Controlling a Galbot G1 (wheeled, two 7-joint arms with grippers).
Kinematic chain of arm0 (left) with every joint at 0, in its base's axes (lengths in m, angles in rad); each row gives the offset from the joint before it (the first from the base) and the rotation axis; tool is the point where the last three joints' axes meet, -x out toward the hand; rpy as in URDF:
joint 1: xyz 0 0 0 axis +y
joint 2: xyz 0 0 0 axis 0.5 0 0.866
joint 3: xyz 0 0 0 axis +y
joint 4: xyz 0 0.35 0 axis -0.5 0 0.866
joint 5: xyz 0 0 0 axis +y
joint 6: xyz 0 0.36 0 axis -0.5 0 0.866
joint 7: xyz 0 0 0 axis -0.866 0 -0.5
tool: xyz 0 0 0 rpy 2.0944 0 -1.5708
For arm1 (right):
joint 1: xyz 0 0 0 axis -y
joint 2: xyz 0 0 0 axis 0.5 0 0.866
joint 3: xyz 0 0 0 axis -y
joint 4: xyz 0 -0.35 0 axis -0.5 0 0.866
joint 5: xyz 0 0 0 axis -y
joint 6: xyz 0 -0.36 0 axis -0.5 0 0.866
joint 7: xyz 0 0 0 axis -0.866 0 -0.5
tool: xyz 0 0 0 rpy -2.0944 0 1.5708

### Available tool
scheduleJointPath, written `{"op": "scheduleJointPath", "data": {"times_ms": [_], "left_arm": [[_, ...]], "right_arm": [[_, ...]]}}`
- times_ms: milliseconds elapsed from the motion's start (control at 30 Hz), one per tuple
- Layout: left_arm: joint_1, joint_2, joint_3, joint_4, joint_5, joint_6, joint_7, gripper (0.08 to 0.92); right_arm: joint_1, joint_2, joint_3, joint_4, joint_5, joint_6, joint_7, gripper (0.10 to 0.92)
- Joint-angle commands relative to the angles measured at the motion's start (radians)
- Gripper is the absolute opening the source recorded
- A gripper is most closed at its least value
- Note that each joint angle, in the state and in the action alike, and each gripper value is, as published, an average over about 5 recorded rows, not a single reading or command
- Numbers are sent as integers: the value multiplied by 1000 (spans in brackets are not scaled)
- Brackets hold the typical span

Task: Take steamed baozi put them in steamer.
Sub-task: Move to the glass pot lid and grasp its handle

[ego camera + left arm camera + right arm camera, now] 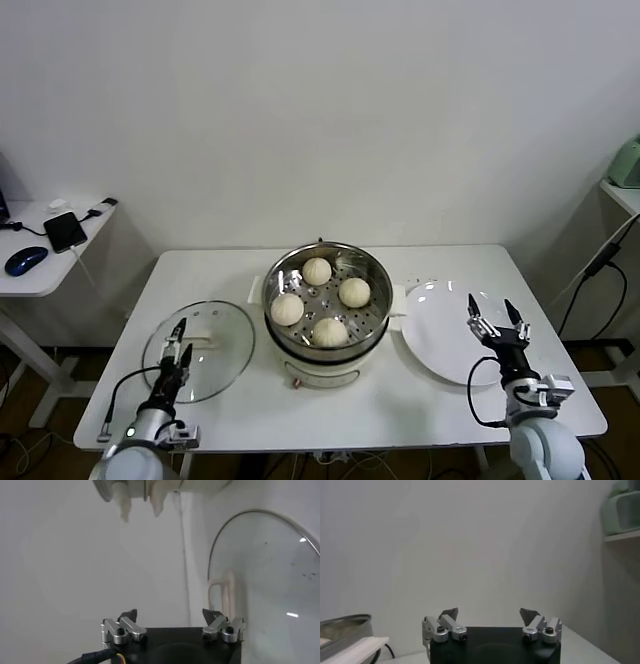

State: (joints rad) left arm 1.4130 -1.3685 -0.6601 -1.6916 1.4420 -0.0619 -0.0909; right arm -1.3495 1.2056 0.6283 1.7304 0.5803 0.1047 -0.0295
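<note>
- The white surface point(400, 400) fills the middle and lower part of the head view and carries everything the task concerns.
- The steamer point(327, 325) stands at the centre of the frame, its lid off; the perforated tray inside is exposed.
- The white plate point(440, 350) lies just right of the steamer, right of centre, with nothing on it.
- The glass lid point(215, 345) lies flat at lower left, near the steamer but apart from it.
- The four baozi point(317, 271) sit on the tray inside the steamer, spaced in a rough ring, none touching another.
- The right hand point(497, 318) hovers over the plate's right part at lower right, jaws spread wide, holding nothing.
- The left hand point(180, 338) hangs over the lid's left edge at lower left, also wide open and empty.
- Judgement: the loading step looks finished, since no bun remains on the plate. The next move, if any, would likely call for the left hand to take the lid's handle, or for both arms simply to draw back.
</note>
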Motion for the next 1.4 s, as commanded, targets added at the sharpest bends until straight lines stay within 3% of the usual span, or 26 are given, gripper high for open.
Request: {"op": "scheduleJointPath", "data": {"times_ms": [33, 600, 1400], "left_arm": [[-61, -3, 33, 70, 89, 67, 9, 823], [-117, 2, 25, 141, 91, 59, 37, 823], [-247, -32, 52, 249, 90, 151, 34, 823]], "right_arm": [[-5, 2, 3, -15, 4, 4, 3, 823], [-11, 5, 4, -30, 2, 14, 0, 823], [-23, 10, 6, -44, 2, 25, -7, 823]]}}
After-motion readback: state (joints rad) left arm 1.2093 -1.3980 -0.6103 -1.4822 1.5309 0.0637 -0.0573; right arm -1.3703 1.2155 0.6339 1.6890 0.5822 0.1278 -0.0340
